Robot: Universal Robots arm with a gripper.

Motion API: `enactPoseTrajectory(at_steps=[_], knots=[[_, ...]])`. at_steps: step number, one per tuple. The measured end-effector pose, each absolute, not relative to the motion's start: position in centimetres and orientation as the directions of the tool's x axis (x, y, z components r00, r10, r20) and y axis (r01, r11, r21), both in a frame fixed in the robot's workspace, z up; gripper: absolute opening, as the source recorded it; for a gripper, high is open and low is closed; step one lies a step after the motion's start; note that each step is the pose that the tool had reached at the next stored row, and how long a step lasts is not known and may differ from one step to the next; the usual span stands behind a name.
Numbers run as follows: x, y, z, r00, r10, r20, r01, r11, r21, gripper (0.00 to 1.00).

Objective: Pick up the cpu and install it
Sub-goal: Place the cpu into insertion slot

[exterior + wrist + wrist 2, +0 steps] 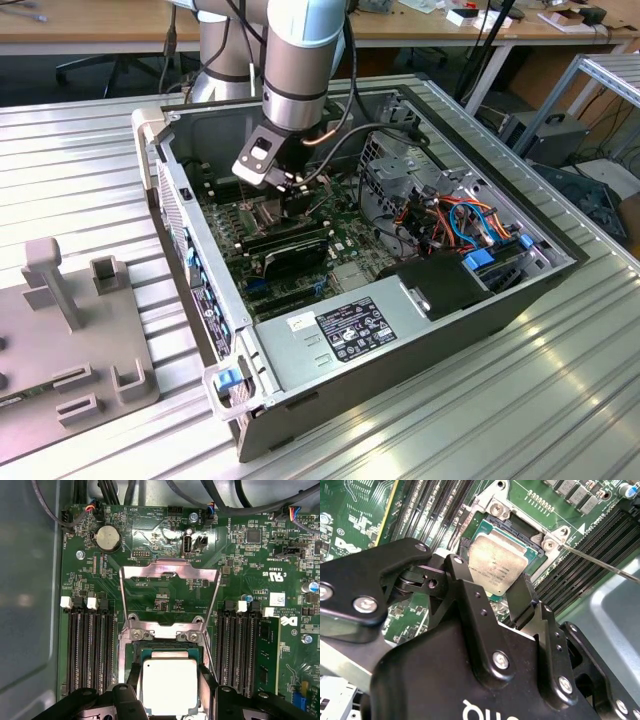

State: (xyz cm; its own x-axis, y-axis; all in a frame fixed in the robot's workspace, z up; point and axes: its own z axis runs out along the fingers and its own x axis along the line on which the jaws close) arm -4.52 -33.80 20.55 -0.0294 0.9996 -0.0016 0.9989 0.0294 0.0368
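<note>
Reaches down into the open computer case (420, 330) lying on the ribbed metal tabletop (560, 400), close to the case's long wall at the exterior view's left. Grips the cpu (170, 690) with the hand (170, 677), closed in just as far as the chip is wide, one black finger (206, 680) pressed on each of two opposite edges, shiny silver top facing up between them. Holds it right at the socket (165, 630) on the green board (240, 555), between two rows of long black slots (90, 650). Not yet sitting in the socket, just above it. Just past the cpu, the socket's thin metal frame (170, 570), standing open. Same grip in the second wrist view: cpu (497, 565) between the fingers (520, 597), hand (492, 577) straight over the socket. Close beside the case, at the exterior view's left edge, a grey block (70, 320) with slots.
</note>
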Motion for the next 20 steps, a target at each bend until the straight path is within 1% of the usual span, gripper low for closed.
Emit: enactPoseTrajectory(at_steps=[20], knots=[[-4.40, -33.53, 20.17, -0.030, 1.000, -0.002, 0.999, 0.030, 0.037, 0.55]])
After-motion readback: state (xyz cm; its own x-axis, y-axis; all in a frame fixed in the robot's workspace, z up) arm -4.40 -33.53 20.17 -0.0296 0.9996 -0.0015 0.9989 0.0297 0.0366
